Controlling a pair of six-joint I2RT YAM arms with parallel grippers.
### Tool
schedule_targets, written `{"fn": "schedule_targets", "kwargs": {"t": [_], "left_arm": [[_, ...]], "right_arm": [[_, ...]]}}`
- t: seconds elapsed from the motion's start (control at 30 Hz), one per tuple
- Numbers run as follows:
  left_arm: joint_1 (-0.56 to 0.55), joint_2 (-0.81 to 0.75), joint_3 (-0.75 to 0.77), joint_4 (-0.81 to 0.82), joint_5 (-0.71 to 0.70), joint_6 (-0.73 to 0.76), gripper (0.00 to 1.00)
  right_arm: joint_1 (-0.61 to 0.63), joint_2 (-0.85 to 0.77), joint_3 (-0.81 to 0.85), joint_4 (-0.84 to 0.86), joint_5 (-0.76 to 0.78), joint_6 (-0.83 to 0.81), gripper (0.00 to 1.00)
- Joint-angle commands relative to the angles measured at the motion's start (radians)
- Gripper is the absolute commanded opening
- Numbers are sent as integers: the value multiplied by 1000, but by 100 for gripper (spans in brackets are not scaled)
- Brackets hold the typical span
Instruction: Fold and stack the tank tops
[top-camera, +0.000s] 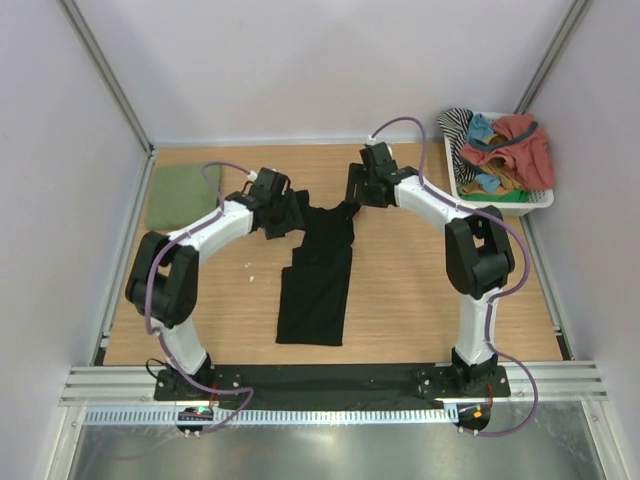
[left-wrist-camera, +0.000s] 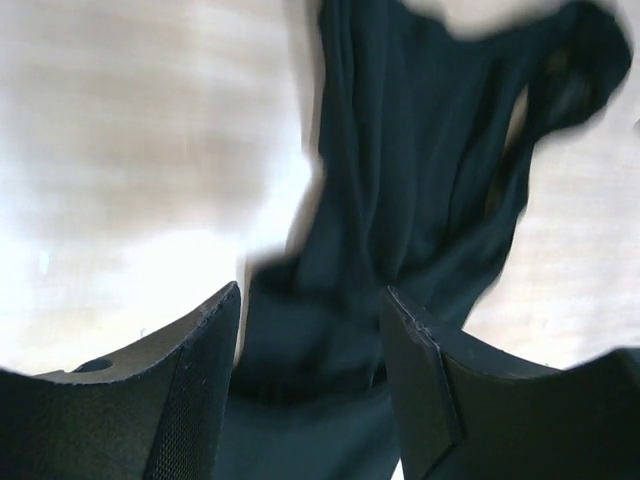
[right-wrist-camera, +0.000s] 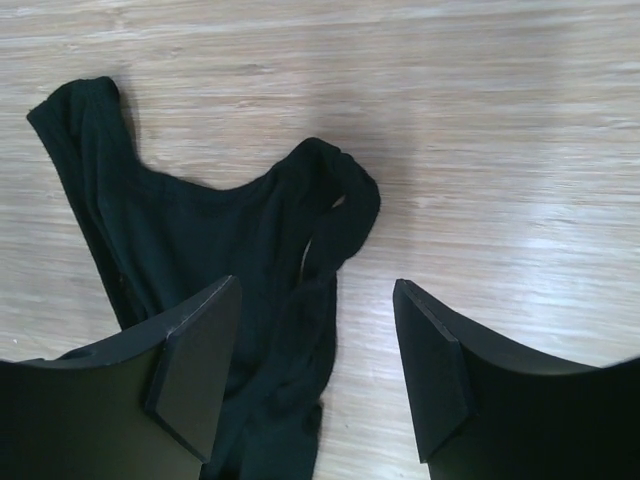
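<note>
- The black top (top-camera: 316, 285) lies mid-surface (top-camera: 420, 300). Its long axis runs near-to-far, with the straps at the far end and the hem near. It looks already narrowed into a strip.
- Both arms sit at the far (strap) end, one on each side. Neither is anywhere near the hem.
- The left jaws are apart and straddle the left shoulder part, with black cloth filling the gap between the fingers (left-wrist-camera: 200, 390). The wrist view is blurry, so I can't tell if the pads actually touch the cloth.
- The right jaws are wide open and empty, with black cloth across much of the gap and bare wood only toward the right finger. The right strap (right-wrist-camera: 345, 205) loops just ahead of that gap, in line between the two fingers.
- My guess is the right side needs a small nudge onto that strap before closing. Then the fold would go along the long axis, with the far end carried toward the near hem.
- The green top (top-camera: 183, 195) sits folded at far left, well apart. The left arm is nearer to it, so it would probably do the stacking.
</note>
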Motion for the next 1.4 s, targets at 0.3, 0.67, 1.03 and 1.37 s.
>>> {"fn": "schedule_targets", "kwargs": {"t": [0.3,0.67,1.03,1.37], "left_arm": [[100,366,369,60,62,-24,56],[159,633,680,18,128,-44,8],[166,606,739,128,82,118,12],[160,477,633,139,1,154,79]], "right_arm": [[-42,131,45,91,-135,158,66],[-118,278,122,230,-295,226,16],[-109,303,269,312,-272,49,7],[-111,255,277,234,-223,18,64]]}}
